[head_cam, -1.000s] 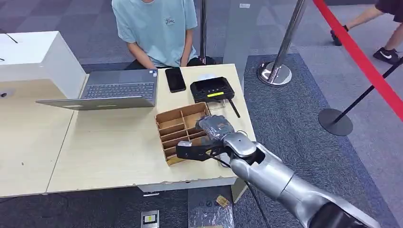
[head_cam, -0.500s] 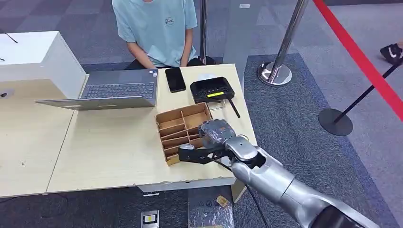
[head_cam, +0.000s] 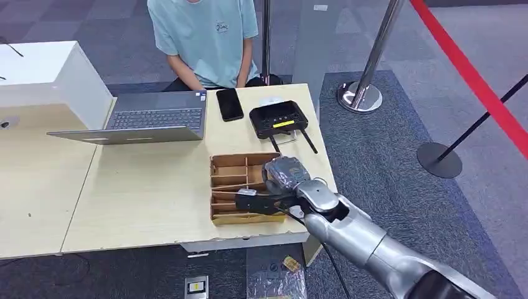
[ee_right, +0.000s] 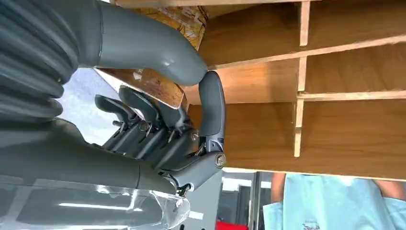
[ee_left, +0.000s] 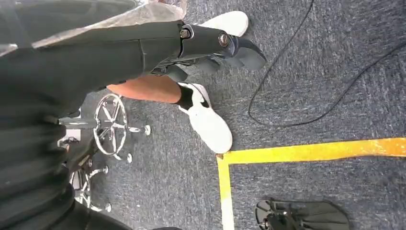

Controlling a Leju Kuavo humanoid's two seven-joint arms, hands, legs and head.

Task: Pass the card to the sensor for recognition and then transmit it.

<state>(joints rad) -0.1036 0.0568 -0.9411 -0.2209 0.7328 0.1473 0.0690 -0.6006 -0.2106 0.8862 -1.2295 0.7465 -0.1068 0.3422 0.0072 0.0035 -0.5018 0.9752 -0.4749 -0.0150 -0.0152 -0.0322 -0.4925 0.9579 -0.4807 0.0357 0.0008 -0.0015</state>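
Beyond the right hand's (head_cam: 269, 189) fingers (head_cam: 252, 204), on the same surface (head_cam: 149, 193), we find a black box with two aerials (head_cam: 278, 118), then a phone (head_cam: 229, 104). An open laptop (head_cam: 149, 118) stands further out to the left of the fingers. A person (head_cam: 202, 37) sits at the far edge. A metal post (head_cam: 373, 56) stands on the carpet, well apart to the right of the fingers. Nothing stands between the fingers and the black box except the divided tray (head_cam: 227, 218) itself.

The back of the hand covers the right-hand compartments of the tray. We cannot tell where the card lies. The visible compartments show plainly in the head view.

In the right wrist view, the tips of the thumb (ee_right: 158, 52) and index finger meet over the tray, with no tray wall between them. The right hand is thus closed over the right part of the tray.

The left hand (ee_left: 210, 43) hangs over the carpet floor (ee_left: 297, 191), holding nothing. We cannot tell how far its fingers are spread.
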